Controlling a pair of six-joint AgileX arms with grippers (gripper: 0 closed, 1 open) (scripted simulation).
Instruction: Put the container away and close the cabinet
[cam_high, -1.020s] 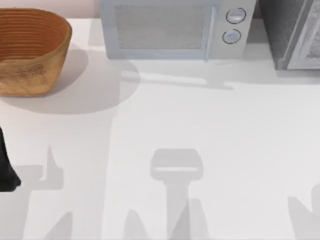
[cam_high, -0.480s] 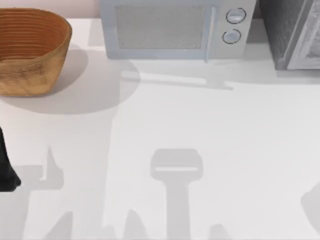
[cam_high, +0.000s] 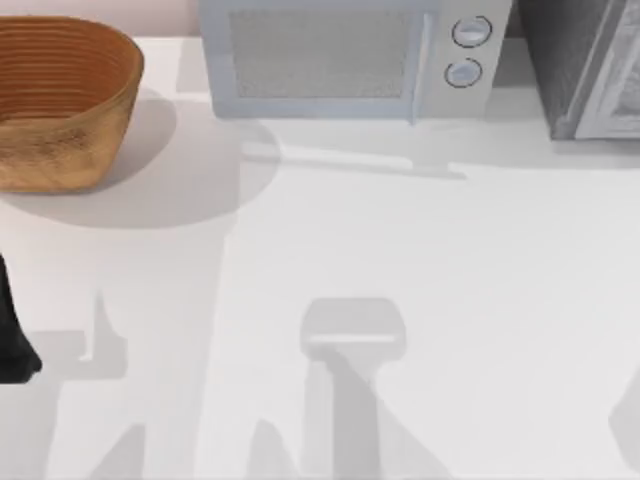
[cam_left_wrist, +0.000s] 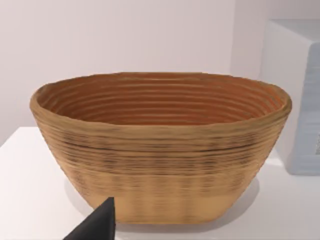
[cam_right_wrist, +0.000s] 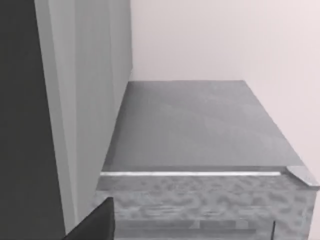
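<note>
Facing the woven basket (cam_left_wrist: 160, 150) on the tabletop (cam_high: 420, 260), we keep our left claw (cam_left_wrist: 97, 225) just short of it; whether it is wide or narrow, we cannot tell. Stiff and light by our judgement, the basket should lift by its rim. Beside it stands the microwave (cam_high: 345, 60); beyond our right claw (cam_right_wrist: 97, 222) sits the cabinet (cam_right_wrist: 200, 125).

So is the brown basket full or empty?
Empty. The left wrist view looks into the basket and shows just its bare ribbed inside.
</note>
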